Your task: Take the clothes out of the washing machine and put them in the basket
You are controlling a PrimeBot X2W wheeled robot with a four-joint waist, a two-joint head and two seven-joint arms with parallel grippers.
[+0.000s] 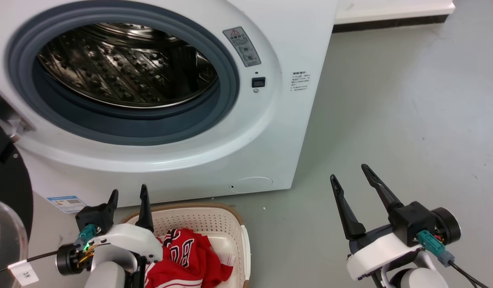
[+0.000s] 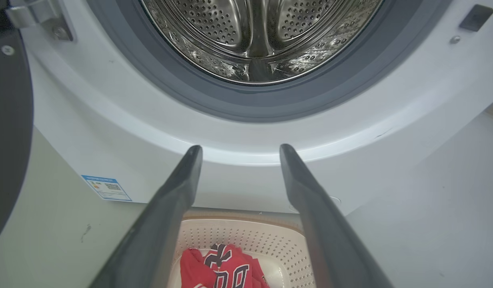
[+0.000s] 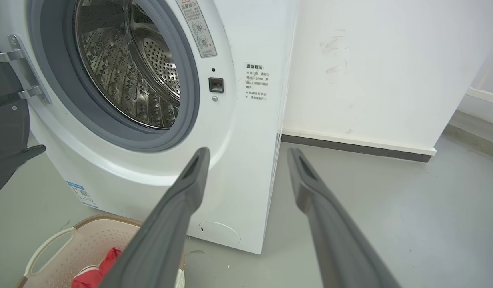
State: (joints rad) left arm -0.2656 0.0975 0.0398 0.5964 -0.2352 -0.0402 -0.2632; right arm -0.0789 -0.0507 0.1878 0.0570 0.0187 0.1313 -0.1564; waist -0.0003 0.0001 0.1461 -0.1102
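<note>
Both pincers stand spread and empty before the washing machine. The left pincer hovers just above the far rim of the basket, and the right pincer is over bare floor, well apart to the basket's right. The clothes, red with a number print, lie in the basket directly beneath the left pincer. The drum ahead of its fingers looks empty. The job appears all but done. A careful finish would check any corner of the drum hidden behind the grey rim. Count: one machine, one basket, two pincers and one red heap, whose separate garments cannot be told apart.
</note>
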